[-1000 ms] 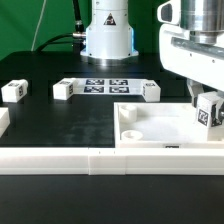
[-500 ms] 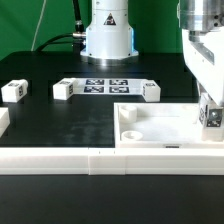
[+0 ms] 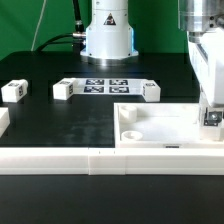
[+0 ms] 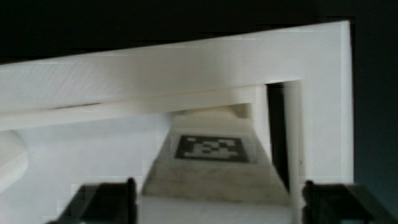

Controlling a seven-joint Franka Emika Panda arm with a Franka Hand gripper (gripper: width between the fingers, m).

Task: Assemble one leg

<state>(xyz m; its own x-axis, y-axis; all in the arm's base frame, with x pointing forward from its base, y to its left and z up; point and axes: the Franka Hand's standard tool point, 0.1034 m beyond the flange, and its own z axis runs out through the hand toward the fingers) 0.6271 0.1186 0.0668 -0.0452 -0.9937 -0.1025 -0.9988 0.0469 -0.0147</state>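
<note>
My gripper [image 3: 210, 106] is at the exterior view's far right, part open around a leg [image 3: 214, 118], a small white block with a black-and-white tag. The leg is upright at the right front corner of the big white tray-like piece [image 3: 160, 128]. In the wrist view the leg [image 4: 212, 150] sits between the dark fingers [image 4: 103, 200] of the gripper [image 4: 221, 205], with its tag facing the camera and the white piece's corner wall [image 4: 178, 75] beyond it. Whether the leg touches the piece cannot be told.
Three more white legs lie on the black table: one at the left [image 3: 13, 90], one beside the marker board [image 3: 63, 89], one right of it [image 3: 151, 91]. The marker board [image 3: 105, 86] lies before the robot base. A long white rail [image 3: 60, 160] runs along the front.
The gripper has turned and opened further around the leg, at the tray-like piece's right front corner. The other parts have not moved.
</note>
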